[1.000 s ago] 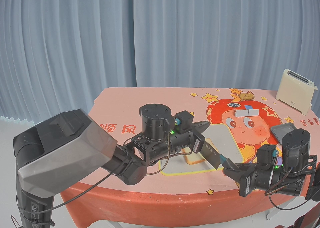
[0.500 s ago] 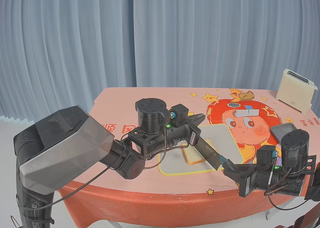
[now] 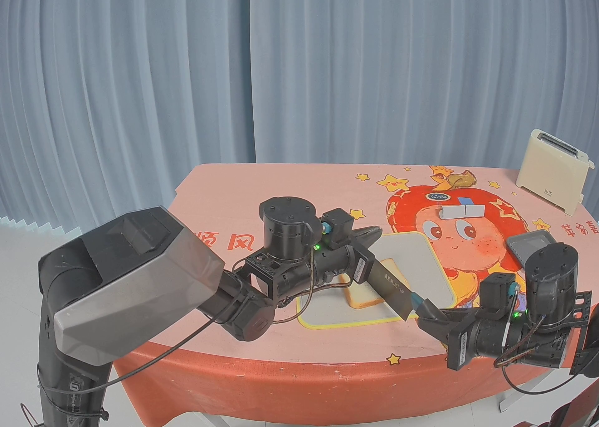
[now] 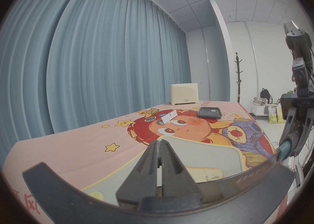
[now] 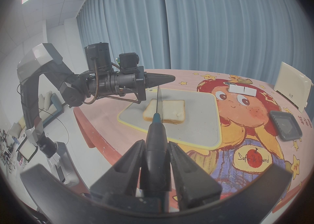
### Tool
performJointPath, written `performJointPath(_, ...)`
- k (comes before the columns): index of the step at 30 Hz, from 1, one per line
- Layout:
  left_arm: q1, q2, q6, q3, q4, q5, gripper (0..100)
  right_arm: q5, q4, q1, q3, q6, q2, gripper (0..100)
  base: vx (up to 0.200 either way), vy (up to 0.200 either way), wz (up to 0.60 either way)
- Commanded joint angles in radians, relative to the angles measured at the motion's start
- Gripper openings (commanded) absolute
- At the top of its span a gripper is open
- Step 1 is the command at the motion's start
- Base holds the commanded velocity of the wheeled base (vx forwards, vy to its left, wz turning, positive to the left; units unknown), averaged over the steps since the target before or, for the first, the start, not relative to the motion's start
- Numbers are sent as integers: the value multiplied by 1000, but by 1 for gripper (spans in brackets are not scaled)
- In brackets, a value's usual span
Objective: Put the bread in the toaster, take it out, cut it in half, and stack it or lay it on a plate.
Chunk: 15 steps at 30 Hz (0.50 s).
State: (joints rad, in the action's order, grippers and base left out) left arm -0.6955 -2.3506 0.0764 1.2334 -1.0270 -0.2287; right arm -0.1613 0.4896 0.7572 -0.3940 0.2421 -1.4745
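Knife (image 5: 156,136) gripped by right end effector (image 5: 156,156) points across bread's (image 5: 171,111) middle.

The knife (image 3: 390,286) has a dull grey metal blade with a faint sheen and a dark matt plastic handle. The bread (image 5: 171,110) looks soft and porous. The cutting board (image 3: 424,260) is smooth matt plastic. The tablecloth (image 3: 249,197) is printed matt cloth. The toaster (image 3: 554,171) is smooth cream plastic, and the curtain (image 3: 187,72) is pleated cloth.

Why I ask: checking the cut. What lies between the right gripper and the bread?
The knife: the right gripper holds its handle, and its blade runs over the bread on the cutting board, seen in the right wrist view.
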Motion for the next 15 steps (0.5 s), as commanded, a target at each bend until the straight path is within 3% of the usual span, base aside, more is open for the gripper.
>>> performJointPath(1, 1, -7, -1, -3, 1, 0, 0, 0, 3, 1, -2, 0, 2, 0, 0, 0, 0)
performJointPath(15, 1, -36, 0, -3, -7, 0, 0, 2, 4, 4, -3, 3, 0, 0, 0, 0, 0)
